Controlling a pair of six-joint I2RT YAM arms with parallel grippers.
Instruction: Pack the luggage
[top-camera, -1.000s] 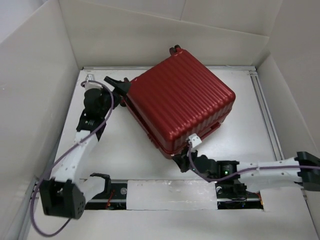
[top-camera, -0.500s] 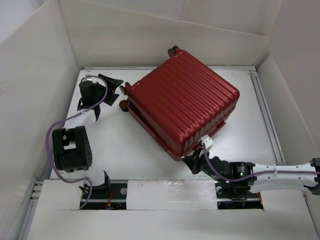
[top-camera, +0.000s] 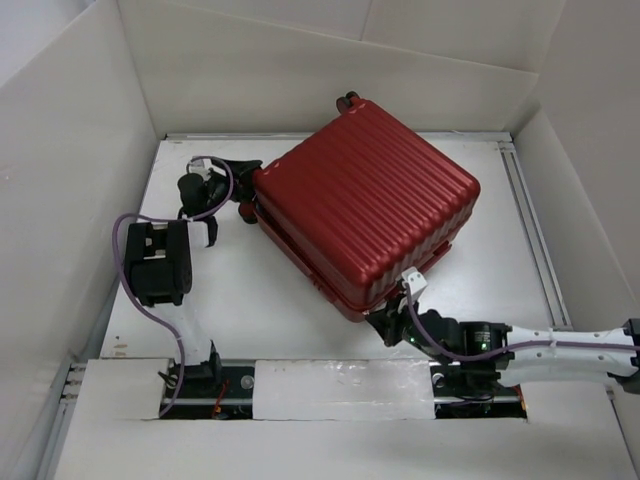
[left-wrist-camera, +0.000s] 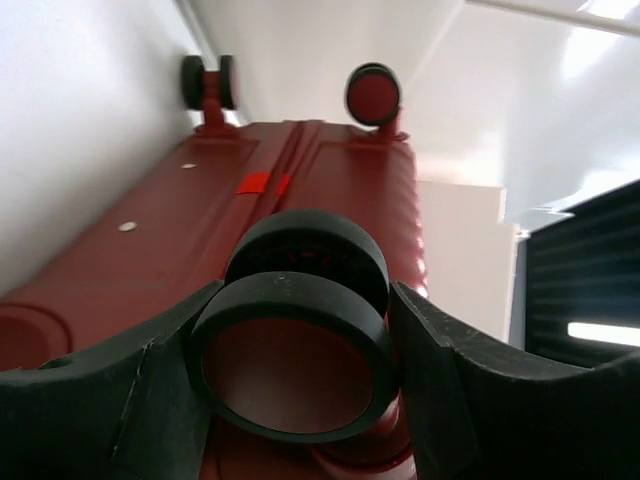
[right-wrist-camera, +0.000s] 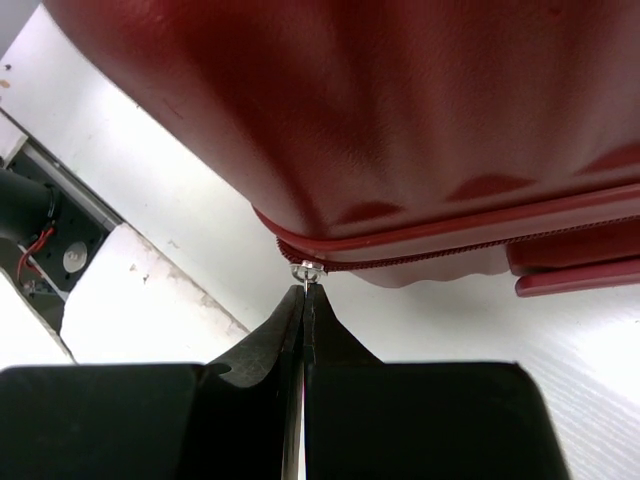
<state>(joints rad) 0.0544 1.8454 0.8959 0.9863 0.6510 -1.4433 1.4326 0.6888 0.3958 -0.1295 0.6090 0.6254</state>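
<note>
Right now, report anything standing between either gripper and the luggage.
Nothing visible does. The left gripper is shut on a wheel at the corner of the luggage, and the right gripper is shut on the zipper pull at its near seam.

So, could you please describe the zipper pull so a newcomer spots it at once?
Find the red suitcase and follow the zipper seam around its near corner, by the right arm. The zipper pull is the small silvery tab pinched at the tips of the right hand, the only shiny metal on that red edge.
</note>
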